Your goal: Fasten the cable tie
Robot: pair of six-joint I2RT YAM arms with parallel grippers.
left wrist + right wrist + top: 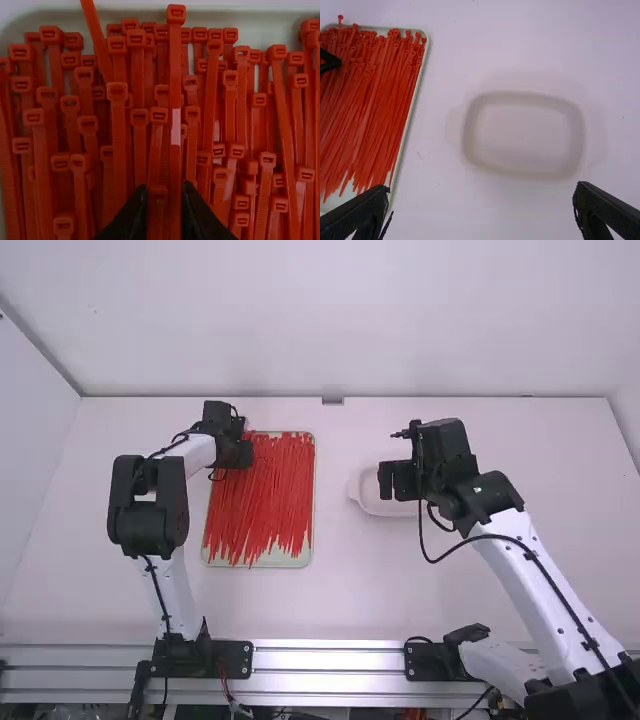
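Observation:
A heap of red cable ties [262, 498] lies on a pale tray [311, 540] left of the table's middle. My left gripper [237, 452] is down at the heap's far left corner. In the left wrist view its fingers [137, 212] stand close together, still part open around a red cable tie [175, 100] that runs between them and has its head above the others. My right gripper [400, 478] hovers open over a white dish [368, 495], with its fingers [607, 210] spread wide and nothing between them.
The white dish [522, 132] has nothing in it and sits just right of the tray [409, 130]. Bare white table stretches to the right and toward the front. A wall closes the table's far edge.

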